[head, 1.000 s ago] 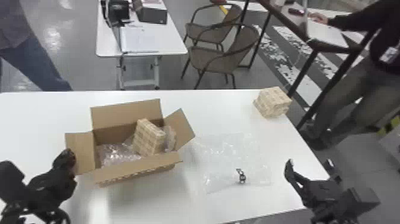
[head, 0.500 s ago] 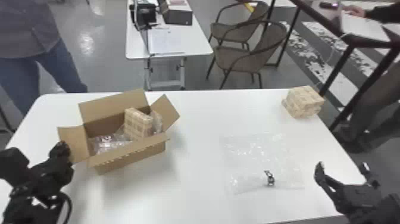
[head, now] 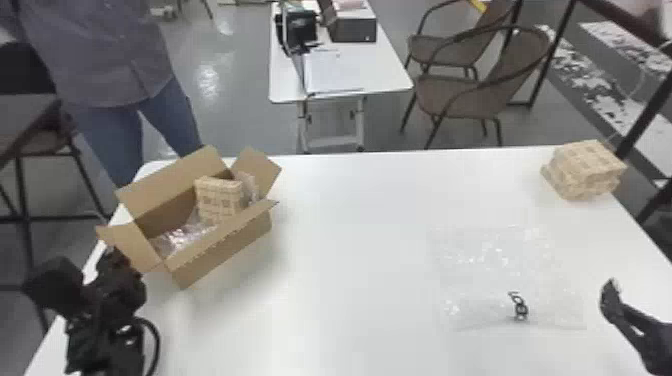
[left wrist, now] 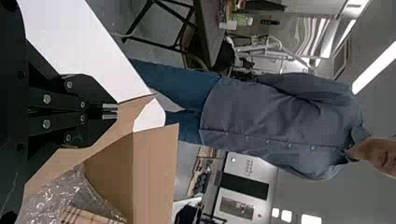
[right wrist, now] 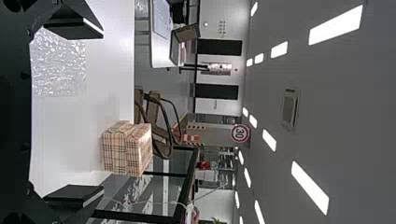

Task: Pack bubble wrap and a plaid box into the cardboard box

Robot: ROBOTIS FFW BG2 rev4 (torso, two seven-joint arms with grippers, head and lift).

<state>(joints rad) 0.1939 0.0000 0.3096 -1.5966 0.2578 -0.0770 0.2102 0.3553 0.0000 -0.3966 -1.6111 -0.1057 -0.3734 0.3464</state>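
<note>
1. Change: clear, brown open-top cardboard box [head: 225,252] has slid toward the white table's [head: 350,260] L edge & turned a bit, together w/ my L gripper [left wrist: 110,111]. View has panned L too.
2. Meaning: I read it as shifting a part-packed carton. Tan plaid box [head: 218,200] sits tilted inside beside crinkled clear bubble wrap [head: 184,237]. Flaps up, so not closed.
3. Spare clear bubble-wrap sheet [head: 500,275] lies flat on the R half; tan plaid stack [head: 585,170] at far R corner. Can't tell if either's meant to go in.
4. L pose: low at the carton's L end, wrist approx level, fingers pinching the L flap [head: 132,245].
5. R gripper [right wrist: 102,112]: near R side of table, fingers spread wide, nothing btwn, facing across the tabletop.
6. Risk: flap could bend or carton overhang if I pull further L.
</note>
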